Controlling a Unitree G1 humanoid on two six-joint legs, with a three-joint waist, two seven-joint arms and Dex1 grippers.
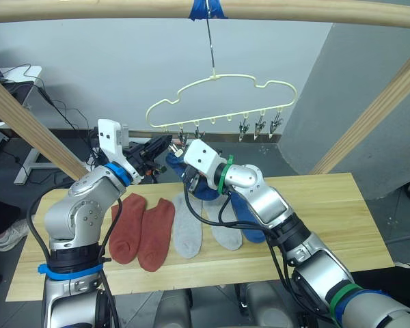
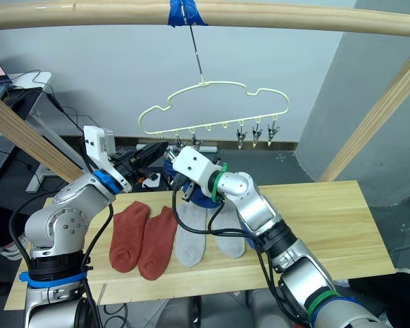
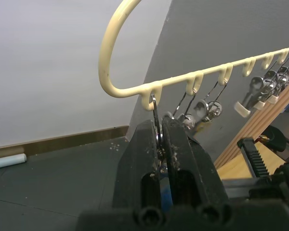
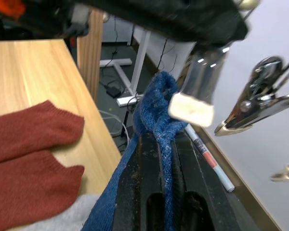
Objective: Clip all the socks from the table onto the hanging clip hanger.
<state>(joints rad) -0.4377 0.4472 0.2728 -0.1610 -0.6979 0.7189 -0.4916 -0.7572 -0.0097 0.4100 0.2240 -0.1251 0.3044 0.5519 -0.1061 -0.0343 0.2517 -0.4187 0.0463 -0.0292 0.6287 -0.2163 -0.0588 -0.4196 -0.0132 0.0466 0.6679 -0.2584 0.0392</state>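
Left pincer (image 3: 160, 144) is clenched on the end clip (image 3: 156, 120) of the clip hanger (image 1: 222, 102), at 9 o'clock, squeezing it open. Right pincer (image 4: 160, 144), grasping a blue sock (image 4: 156, 108), lifts its cuff toward that clip. Five socks (image 1: 174, 225) lie on the table (image 1: 328, 205).

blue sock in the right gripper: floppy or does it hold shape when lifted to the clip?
Likely floppy: the blue sock bunches and folds where the right gripper pinches it. Probably light, since a small pinch carries it. The knit looks grippy, so slipping seems unlikely. The hanging tail may sway near the clip hanger.
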